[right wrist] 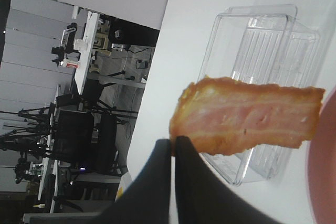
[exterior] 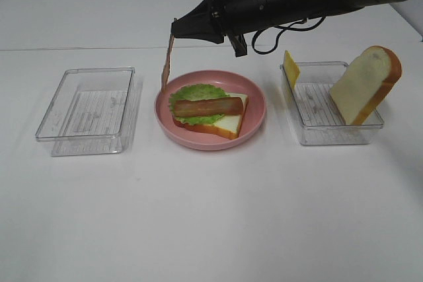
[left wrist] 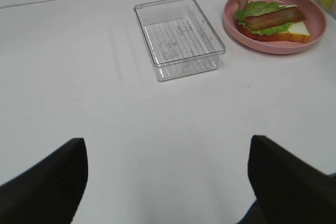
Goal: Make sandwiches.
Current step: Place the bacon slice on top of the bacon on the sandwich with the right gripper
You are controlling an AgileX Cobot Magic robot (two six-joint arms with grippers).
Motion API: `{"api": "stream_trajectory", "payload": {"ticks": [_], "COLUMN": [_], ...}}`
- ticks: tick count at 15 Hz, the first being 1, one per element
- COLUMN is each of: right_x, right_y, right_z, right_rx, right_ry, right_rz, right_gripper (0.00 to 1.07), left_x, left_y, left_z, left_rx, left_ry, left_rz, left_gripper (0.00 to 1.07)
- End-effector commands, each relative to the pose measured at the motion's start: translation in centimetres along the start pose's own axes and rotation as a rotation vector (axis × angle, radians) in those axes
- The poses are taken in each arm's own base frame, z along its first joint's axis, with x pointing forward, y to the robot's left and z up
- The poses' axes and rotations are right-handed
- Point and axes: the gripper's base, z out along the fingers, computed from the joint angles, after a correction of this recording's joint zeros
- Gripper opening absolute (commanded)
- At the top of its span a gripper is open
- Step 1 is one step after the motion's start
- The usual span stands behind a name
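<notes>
A partly built sandwich [exterior: 210, 112] lies on the pink plate [exterior: 254, 113]: a white bread slice, green lettuce and one bacon strip [exterior: 208, 105] on top. It also shows in the left wrist view [left wrist: 273, 22]. My right gripper [exterior: 174, 28] reaches across from the right and is shut on a second bacon strip [exterior: 166, 63], which hangs down over the plate's left rim. The right wrist view shows this strip [right wrist: 247, 121] pinched at one end by the fingertips [right wrist: 173, 145]. My left gripper [left wrist: 168, 182] is open, empty, high over bare table.
An empty clear tray [exterior: 89, 110] stands left of the plate. A clear tray [exterior: 330, 107] on the right holds a bread slice [exterior: 367, 84] leaning on its right wall and a yellow cheese square [exterior: 291, 67] on its left wall.
</notes>
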Motion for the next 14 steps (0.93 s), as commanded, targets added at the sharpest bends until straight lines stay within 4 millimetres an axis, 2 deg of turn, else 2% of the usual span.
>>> {"api": "stream_trajectory", "payload": {"ticks": [1, 6, 9, 12, 14], "right_x": [-0.3, 0.5, 0.4, -0.1, 0.0], "right_y": [0.1, -1.7, -1.2, -0.2, -0.3], "right_z": [0.2, -0.1, -0.4, -1.6, -2.2], "right_rx": [-0.013, 0.17, 0.197, 0.309, 0.396], "right_ry": [-0.023, 0.067, 0.063, 0.032, 0.054], "right_rz": [-0.025, -0.054, -0.06, -0.093, -0.08], "right_gripper": [0.0, 0.0, 0.0, 0.0, 0.0], "left_x": [0.1, 0.1, 0.1, 0.1, 0.1], "left_y": [0.0, 0.0, 0.0, 0.0, 0.0], "left_z": [-0.2, -0.2, -0.2, -0.2, -0.2], "left_rx": [-0.001, -0.001, -0.001, -0.001, -0.001], "left_ry": [-0.031, -0.031, -0.031, -0.031, -0.031], "left_rz": [-0.005, -0.005, -0.005, -0.005, -0.005], "left_gripper": [0.79, 0.79, 0.79, 0.79, 0.79]}}
